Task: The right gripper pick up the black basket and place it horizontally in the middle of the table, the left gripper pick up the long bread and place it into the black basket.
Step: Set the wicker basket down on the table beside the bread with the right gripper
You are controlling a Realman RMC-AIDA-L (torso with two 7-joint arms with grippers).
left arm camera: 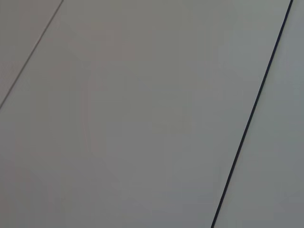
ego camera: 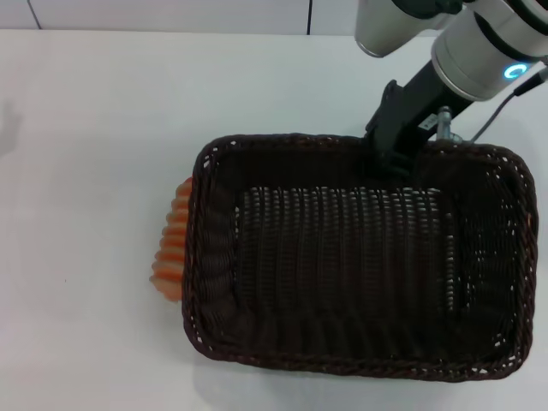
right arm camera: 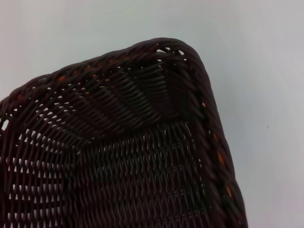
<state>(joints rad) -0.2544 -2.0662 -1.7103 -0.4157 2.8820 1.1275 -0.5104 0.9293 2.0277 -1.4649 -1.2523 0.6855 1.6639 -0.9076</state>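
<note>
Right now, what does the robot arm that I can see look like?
Only the right arm shows. It is a thick white-silver cylinder with a small blue-lit ring. A thin grey cable runs beside it. The right gripper is a black claw on a black bracket, with small metal fittings next to it.

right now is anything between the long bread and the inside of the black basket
Yes. The black basket has its own left wall and braided rim against the long bread, which lies on the table outside it and is partly hidden by that rim. The right gripper is at the far rim. The left gripper is not in view.
</note>
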